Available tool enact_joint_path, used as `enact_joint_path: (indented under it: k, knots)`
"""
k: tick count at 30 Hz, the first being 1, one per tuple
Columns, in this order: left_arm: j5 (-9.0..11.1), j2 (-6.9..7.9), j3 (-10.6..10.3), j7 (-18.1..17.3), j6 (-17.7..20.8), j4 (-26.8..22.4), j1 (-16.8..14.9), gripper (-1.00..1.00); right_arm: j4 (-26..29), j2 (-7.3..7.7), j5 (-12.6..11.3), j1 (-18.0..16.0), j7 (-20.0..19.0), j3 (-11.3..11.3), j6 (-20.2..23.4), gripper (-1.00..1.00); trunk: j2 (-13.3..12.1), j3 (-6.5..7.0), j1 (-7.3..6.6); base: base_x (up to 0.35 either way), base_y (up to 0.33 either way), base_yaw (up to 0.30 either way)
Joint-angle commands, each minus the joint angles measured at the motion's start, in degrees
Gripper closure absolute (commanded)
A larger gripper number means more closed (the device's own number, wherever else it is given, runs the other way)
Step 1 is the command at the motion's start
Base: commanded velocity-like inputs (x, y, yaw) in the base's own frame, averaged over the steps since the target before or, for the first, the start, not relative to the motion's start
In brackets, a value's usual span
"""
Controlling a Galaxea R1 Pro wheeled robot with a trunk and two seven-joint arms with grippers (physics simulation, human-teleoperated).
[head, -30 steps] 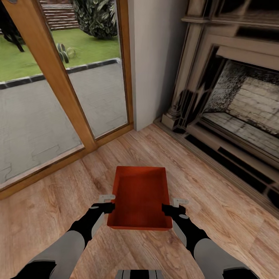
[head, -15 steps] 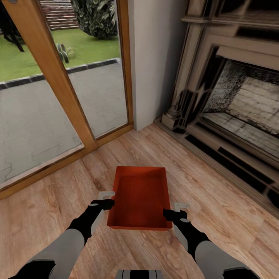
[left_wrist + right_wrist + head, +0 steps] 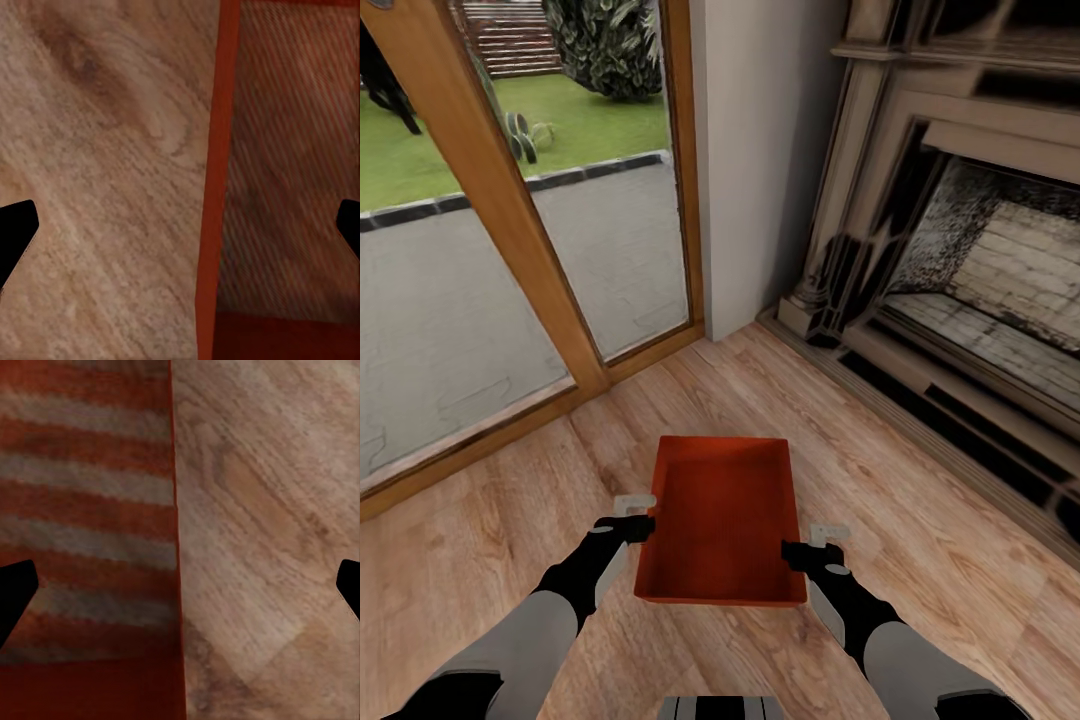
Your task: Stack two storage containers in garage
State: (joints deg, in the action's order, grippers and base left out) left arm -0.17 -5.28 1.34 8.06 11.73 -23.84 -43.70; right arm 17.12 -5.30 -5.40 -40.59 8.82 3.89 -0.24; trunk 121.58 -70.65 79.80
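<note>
One red-orange open-top storage container [image 3: 722,515] sits on the light wood plank floor [image 3: 920,520] of the living room, close in front of me. My left gripper [image 3: 637,517] is open and straddles the container's left wall [image 3: 214,187], with the fingertips wide apart. On the opposite side my right gripper [image 3: 815,543] is also open, with the right wall [image 3: 176,510] between its fingers. The container is empty. The other container and the garage are out of view.
A glass door in a wooden frame [image 3: 510,210] runs along the left, with a patio and lawn beyond it. A white wall corner [image 3: 760,170] stands ahead. The dark fireplace surround [image 3: 920,260] and its low hearth step fill the right side.
My right gripper has slid back a little along the container's right wall, and the left one has edged forward. The container's near edge looks slightly closer. The view has shifted a touch.
</note>
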Motion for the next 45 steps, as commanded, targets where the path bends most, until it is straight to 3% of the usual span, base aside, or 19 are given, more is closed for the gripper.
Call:
enact_joint_path:
  k: [1, 45]
  knots:
    - [-0.01, -0.02, 0.12, 0.12, 0.32, -0.10, 0.01, -1.00, 0.02, 0.02, -0.57, -0.02, 0.32, 0.42, -0.02, -1.00, 0.01, -0.04, 0.02, 0.232, 0.000, 0.000]
    - [0.23, -0.11, 0.32, 0.12, 0.34, 5.10, 0.02, -1.00, -1.48, 0.04, -0.57, -0.02, 0.50, 0.45, -0.08, -1.00, 0.01, -0.04, 0.02, 0.013, 0.000, 0.000]
